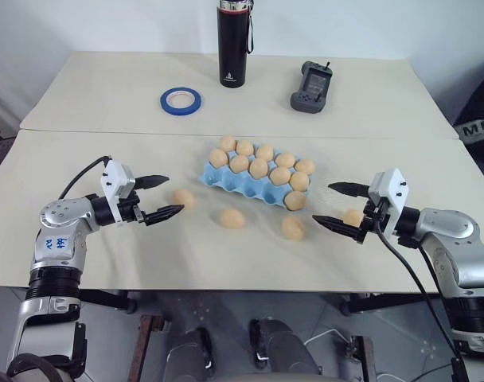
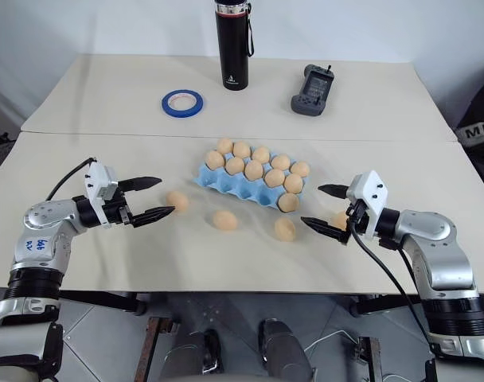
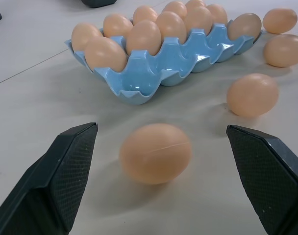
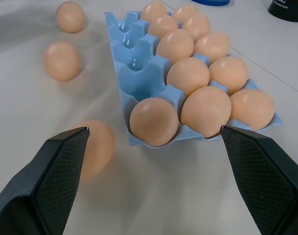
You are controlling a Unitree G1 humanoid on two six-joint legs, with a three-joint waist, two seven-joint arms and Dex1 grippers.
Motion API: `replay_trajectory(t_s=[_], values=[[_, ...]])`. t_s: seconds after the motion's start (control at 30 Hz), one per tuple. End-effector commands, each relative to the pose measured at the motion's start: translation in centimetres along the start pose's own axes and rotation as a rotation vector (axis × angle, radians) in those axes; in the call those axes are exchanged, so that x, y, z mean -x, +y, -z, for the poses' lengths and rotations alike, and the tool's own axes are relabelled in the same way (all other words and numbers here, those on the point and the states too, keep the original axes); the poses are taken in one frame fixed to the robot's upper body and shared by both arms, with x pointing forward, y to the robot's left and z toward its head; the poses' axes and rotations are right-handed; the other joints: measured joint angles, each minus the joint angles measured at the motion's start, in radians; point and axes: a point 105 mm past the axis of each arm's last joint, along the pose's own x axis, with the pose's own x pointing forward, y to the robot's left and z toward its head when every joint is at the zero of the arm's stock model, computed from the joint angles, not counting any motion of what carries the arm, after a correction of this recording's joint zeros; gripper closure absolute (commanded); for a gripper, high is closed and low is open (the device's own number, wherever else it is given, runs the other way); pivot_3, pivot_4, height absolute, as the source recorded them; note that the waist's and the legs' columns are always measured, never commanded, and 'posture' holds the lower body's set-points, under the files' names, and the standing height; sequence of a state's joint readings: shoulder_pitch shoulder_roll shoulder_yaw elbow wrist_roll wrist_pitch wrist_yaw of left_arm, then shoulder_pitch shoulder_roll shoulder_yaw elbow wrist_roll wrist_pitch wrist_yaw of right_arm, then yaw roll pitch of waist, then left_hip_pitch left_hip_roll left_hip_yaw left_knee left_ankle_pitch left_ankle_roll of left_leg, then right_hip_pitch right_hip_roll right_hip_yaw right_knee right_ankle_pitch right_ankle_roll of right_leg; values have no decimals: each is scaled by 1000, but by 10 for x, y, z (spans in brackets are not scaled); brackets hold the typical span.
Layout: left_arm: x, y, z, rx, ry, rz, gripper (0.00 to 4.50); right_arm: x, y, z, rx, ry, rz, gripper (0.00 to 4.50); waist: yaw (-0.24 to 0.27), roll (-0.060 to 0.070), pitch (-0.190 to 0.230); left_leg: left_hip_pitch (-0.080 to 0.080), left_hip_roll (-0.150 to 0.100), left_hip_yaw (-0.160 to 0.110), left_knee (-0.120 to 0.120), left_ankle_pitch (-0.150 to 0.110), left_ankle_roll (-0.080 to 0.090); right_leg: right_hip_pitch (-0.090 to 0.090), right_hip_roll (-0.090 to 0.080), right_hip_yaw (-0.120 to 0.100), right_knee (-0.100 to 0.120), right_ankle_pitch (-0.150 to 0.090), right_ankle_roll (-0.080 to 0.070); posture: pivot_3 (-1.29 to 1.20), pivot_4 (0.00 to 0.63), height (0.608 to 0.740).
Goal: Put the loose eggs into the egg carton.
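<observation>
Nearest the front edge of the surface (image 1: 146, 270), both grippers hang low with jaws spread wide and nothing held: the left gripper (image 1: 160, 197) aims at a loose egg (image 1: 183, 199) toward the left side, the right gripper (image 1: 337, 207) is close to another loose egg (image 1: 353, 217) toward the right side. Between them two more loose eggs (image 1: 232, 219) and (image 1: 292, 228) lie bare on the surface, the second close to the carton's near right corner. Just beyond sits the egg carton (image 1: 226, 181), its front row of cups mostly empty and the rows behind full. The likely trouble is rolling: a jaw tip that nudges a smooth egg off-centre could send it toward the front edge, and a hard squeeze might crack it; a jaw swinging wide could also shove the light carton. The left wrist view shows its egg (image 3: 155, 152) centred between the fingers (image 3: 70, 161), which the head views cannot confirm, while the head views take in the tape ring (image 1: 181, 99), bottle (image 1: 232, 44) and handset (image 1: 311, 87) toward the far edge.
</observation>
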State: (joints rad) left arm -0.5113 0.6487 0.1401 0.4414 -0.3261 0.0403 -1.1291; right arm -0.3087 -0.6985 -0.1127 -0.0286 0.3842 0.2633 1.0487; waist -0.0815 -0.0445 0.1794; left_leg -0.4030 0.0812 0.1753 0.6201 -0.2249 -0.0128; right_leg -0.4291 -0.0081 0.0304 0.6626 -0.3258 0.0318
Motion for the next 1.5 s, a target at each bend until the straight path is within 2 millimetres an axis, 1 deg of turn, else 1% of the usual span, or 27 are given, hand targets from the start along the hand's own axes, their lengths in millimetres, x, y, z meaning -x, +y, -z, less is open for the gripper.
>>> replay_trajectory(t_s=[0.03, 0.13, 0.23, 0.37, 0.47, 0.5, 0.57, 0.63, 0.67, 0.77, 0.9, 1.03, 1.17, 1.4, 1.5], values=[[3, 8, -19, -73, -50, -29, 11, 3, -5, -11, 43, -18, 11, 0, 0, 0, 0, 0, 0, 0, 0, 0, 0, 0, 0, 0, 0, 0, 0, 0, 150, 740], [2, 14, -17, -39, -25, -79, 11, 3, -5, -12, 37, -25, 22, 0, 1, 0, 0, 0, 0, 0, 1, 0, 0, 0, 0, 0, 1, 0, 0, 0, 150, 740], [0, 11, -21, -34, -46, -57, 11, 4, -5, -13, 36, -28, 36, 0, 0, 0, 0, 0, 0, 0, 2, 0, 0, 0, 0, 0, 1, 0, 0, 0, 150, 740], [-1, 12, -24, -28, -48, -63, 11, 5, -9, -18, 30, -44, 83, 0, 0, 0, 0, 0, 0, 0, 2, 0, 0, 0, 0, 0, 1, 0, 0, 0, 150, 740], [-3, 10, -27, -42, -58, -36, 11, 11, -15, -25, 12, -66, 169, 0, 1, 0, 0, 0, 0, 0, 2, 0, 0, 0, 0, 0, 1, 0, 0, 0, 150, 740], [-3, 7, -30, -40, -70, -5, 11, 16, -19, -27, 6, -74, 227, 0, 2, 0, 0, 0, 0, 0, 2, 0, 0, 0, 0, 0, 1, 0, 0, 0, 150, 740], [-4, 4, -29, -54, -60, 37, 11, 26, -25, -27, -22, -72, 325, 0, 4, 0, 0, 0, 0, 0, 2, 0, 0, 0, 0, 0, 1, 0, 0, 0, 150, 740], [-4, 0, -30, -55, -71, 77, 11, 34, -24, -25, -44, -53, 393, 0, 6, 0, 0, 0, 0, 0, 2, 0, 0, 0, 0, 0, 1, 0, 0, 0, 150, 740], [-5, -1, -33, -60, -98, 93, 11, 37, -23, -22, -58, -37, 422, 0, 7, 0, 0, 0, 0, 0, 2, 0, 0, 0, 0, 0, 1, 0, 0, 0, 150, 740], [-8, -7, -33, -85, -107, 160, 11, 44, -14, -15, -98, -12, 509, 0, 10, 0, 0, -1, 0, 0, 2, 0, 0, 0, 0, 0, 1, 0, 0, 0, 150, 740], [-14, -14, -33, -104, -120, 250, 11, 45, -6, 13, -178, 45, 614, 0, 5, -1, -1, 0, 0, 0, 2, 0, 0, 1, 0, 0, 1, 0, 0, 0, 150, 740], [-17, -17, -31, -106, -108, 300, 11, 44, -6, 32, -231, 56, 668, 0, -2, -1, -1, 0, 0, 0, 3, 0, 1, 1, 0, 0, 1, 1, 0, 0, 150, 740], [-18, -19, -32, -103, -121, 328, 11, 42, -12, 55, -259, 94, 710, 0, -2, -1, -1, 0, 0, 0, 3, 0, 2, 1, 0, 0, 1, 1, 0, 0, 150, 740], [-10, -19, -27, -99, -110, 321, 11, 33, -12, 68, -294, 108, 685, 0, -3, -1, -1, 0, 0, 0, 2, 1, 2, 1, 0, 0, 2, 1, 0, 0, 150, 740], [-5, -18, -29, -86, -131, 298, 0, 33, -15, 68, -302, 82, 698, 561, -2, -1, -1, 0, 0, 0, 3, 1, 2, 1, 0, 0, 2, 1, 0, 0, 150, 740]])
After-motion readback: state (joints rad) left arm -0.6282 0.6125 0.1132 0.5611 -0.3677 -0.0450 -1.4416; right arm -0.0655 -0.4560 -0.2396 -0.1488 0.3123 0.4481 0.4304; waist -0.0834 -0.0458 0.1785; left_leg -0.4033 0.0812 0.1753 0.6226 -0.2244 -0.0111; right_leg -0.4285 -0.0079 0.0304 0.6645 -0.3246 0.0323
